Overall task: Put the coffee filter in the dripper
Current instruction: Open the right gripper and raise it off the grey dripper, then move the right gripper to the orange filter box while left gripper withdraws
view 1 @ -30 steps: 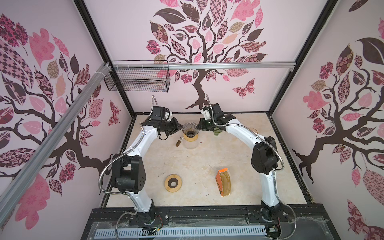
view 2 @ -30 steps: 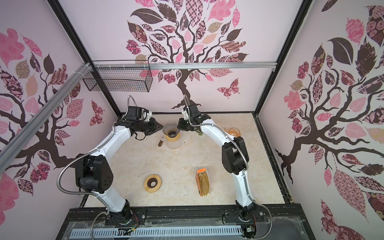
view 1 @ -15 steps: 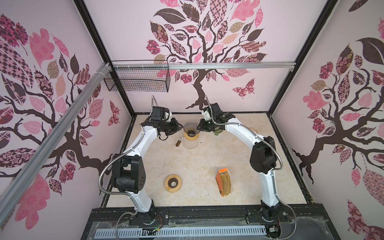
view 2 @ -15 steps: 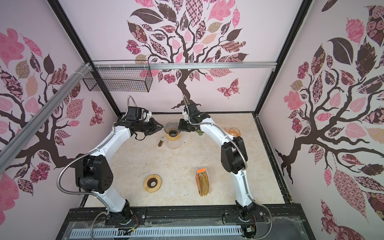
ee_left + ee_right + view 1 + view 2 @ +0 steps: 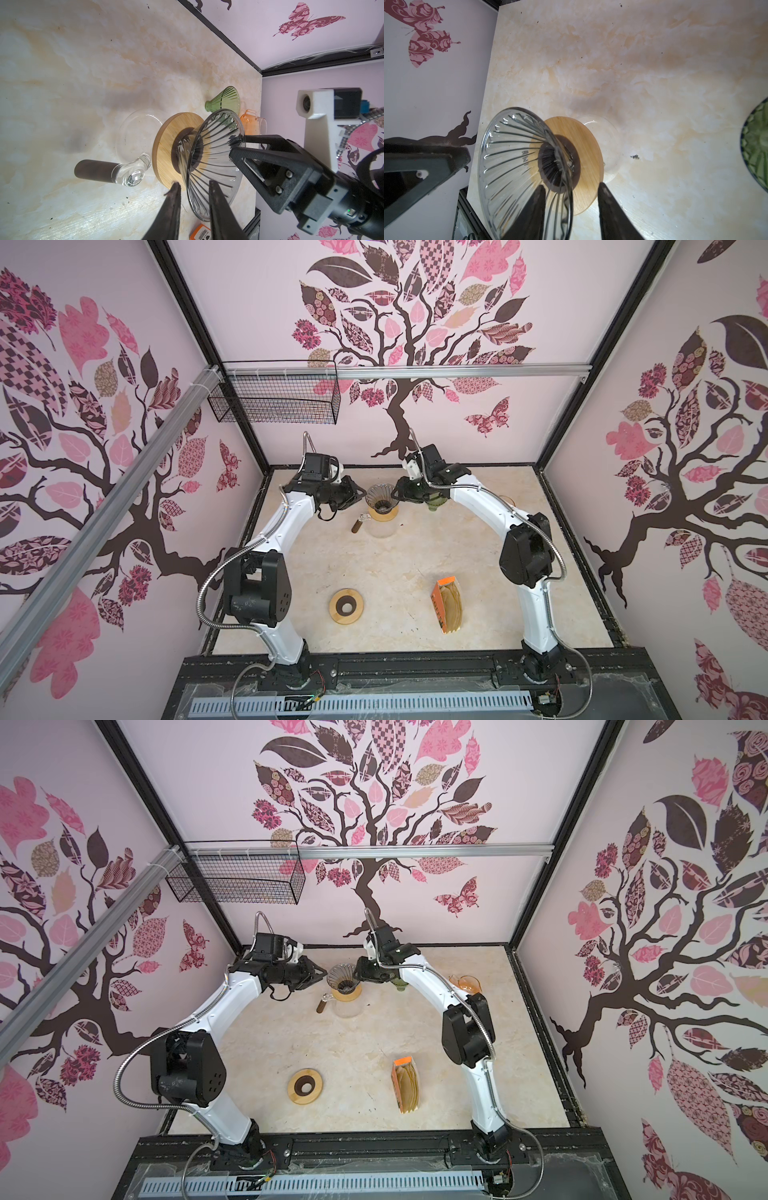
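Hardly anything is seen to have moved since the earlier pictures; both grippers were at the dripper then and are at it now.

In both top views the dripper is seen at 12 o'clock on the table, set on a glass jug. The left gripper is at its 9 o'clock and the right gripper at its 3 o'clock. The coffee filter is kept in an orange box at 5 o'clock, well apart from both grippers, and is not yet picked up.

From the left wrist, the left gripper's two fingers are seen apart, with the thin glass rim of the dripper between them and nothing squeezed.

From the right wrist, the right gripper is seen spread wide too, with the rim between its fingers and not pinched.

The step is judged to be letting go of the dripper. It is done well if the jaws are drawn straight back, so the rim is not hooked and the dripper is not tipped. Then one filter only should be pinched by its edge and carried over
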`<state>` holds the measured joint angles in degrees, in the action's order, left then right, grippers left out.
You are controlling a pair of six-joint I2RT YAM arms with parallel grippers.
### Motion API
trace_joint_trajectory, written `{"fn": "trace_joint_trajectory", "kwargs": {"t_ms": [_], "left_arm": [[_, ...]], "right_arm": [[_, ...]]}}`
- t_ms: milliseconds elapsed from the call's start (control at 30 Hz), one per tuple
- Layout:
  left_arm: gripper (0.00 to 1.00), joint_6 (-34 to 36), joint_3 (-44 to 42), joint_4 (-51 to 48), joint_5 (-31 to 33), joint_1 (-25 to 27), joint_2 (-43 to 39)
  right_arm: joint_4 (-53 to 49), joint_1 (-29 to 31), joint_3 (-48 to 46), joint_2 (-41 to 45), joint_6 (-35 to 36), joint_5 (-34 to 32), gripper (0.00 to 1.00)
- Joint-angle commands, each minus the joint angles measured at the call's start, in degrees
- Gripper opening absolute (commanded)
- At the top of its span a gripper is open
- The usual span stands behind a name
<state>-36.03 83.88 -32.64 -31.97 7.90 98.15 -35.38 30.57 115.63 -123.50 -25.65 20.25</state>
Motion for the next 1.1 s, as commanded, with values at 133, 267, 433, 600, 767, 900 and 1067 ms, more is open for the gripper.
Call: {"fn": "trace_joint_trajectory", "kwargs": {"t_ms": [133, 267, 433, 600, 767, 900, 1067], "left_arm": [[0.33, 1.1, -1.5, 0.7, 1.7, -0.6, -4.0], [0.42, 1.8, -1.7, 0.3, 3.7, -0.9, -6.3], [0.51, 2.4, -2.2, 0.3, 7.8, -1.1, -9.7], [0.64, 2.7, -2.7, 0.0, 10.7, -1.0, -12.7], [0.75, 3.1, -3.3, 0.5, 12.9, 0.6, -16.5], [0.84, 5.4, -4.5, 0.1, 13.8, 3.4, -20.5], [0.95, 6.7, -9.5, 2.6, 11.7, 5.6, -26.9]], "right_arm": [[2.4, -0.2, -0.2, 4.8, 0.5, -0.6, 0.54], [5.0, -0.1, -4.5, 10.5, 0.1, -2.9, 0.62], [8.6, -0.2, -14.0, 20.1, -0.3, -6.6, 0.75], [13.2, -0.3, -28.8, 33.2, -2.2, -11.4, 0.89], [14.7, -0.7, -45.2, 47.5, -4.7, -17.1, 0.93], [12.7, -0.7, -57.3, 57.2, -5.5, -16.8, 0.91], [7.5, -0.6, -67.2, 65.1, -5.1, -13.2, 0.83]]}}
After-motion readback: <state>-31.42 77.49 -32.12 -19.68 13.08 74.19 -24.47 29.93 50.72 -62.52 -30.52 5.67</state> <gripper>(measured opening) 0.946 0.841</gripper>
